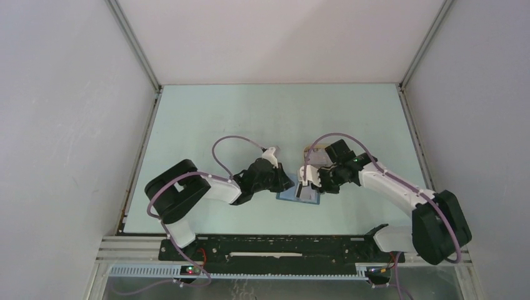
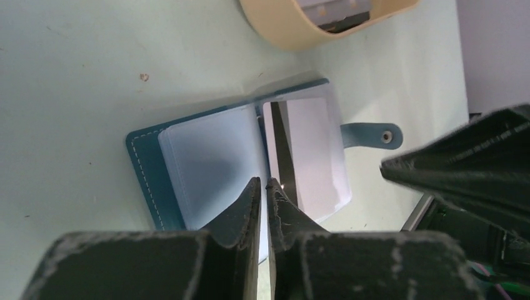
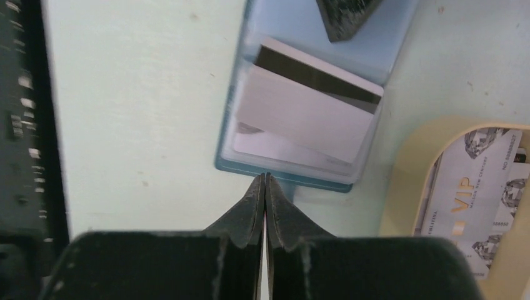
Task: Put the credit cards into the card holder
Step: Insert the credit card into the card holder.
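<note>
Both claws pressed together, nothing visibly pinched: left claw [image 2: 263, 183] over the open card holder [image 2: 145, 164] near its fold, right claw [image 3: 265, 179] at its edge. Striped card [image 3: 306, 106] lies crooked at the pocket. A push likely jams it or skids the holder across the surface [image 1: 206, 119].

Beige tray [image 2: 281, 28] partly off frame; near edge of card holder [image 2: 147, 162] behind fingers [image 2: 242, 211].

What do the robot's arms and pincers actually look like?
The left arm and right arm have white links, bulky black joints and a looping lilac cable each. The left gripper and right gripper end in two black, pointed, scuffed fingers.
</note>
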Robot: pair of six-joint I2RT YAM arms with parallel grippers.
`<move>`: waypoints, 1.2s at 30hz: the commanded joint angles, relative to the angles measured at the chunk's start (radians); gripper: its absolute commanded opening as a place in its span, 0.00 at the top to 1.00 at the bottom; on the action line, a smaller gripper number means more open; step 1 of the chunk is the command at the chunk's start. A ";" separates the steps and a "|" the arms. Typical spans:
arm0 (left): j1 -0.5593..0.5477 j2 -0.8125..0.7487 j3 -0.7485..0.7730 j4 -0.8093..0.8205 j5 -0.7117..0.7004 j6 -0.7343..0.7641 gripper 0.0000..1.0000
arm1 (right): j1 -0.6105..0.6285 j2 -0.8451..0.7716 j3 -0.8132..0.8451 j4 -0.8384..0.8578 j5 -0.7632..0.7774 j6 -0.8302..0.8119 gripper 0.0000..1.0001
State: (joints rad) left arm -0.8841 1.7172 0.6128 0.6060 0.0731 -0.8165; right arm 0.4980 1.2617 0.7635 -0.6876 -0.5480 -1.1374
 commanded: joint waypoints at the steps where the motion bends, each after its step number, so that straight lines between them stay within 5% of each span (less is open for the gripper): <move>1: 0.003 0.022 0.051 -0.091 0.037 0.057 0.89 | 0.021 0.072 0.002 0.084 0.155 -0.097 0.94; 27: -0.041 0.089 0.160 -0.159 0.182 0.041 0.90 | 0.109 0.237 0.032 0.077 0.209 -0.024 0.94; 36: -0.041 0.118 0.178 -0.140 0.182 0.029 0.89 | 0.055 0.167 0.049 0.045 0.189 -0.026 0.84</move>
State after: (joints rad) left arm -0.9123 1.8122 0.7452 0.4397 0.2325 -0.7856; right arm 0.5770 1.4761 0.7834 -0.6224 -0.2955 -1.1728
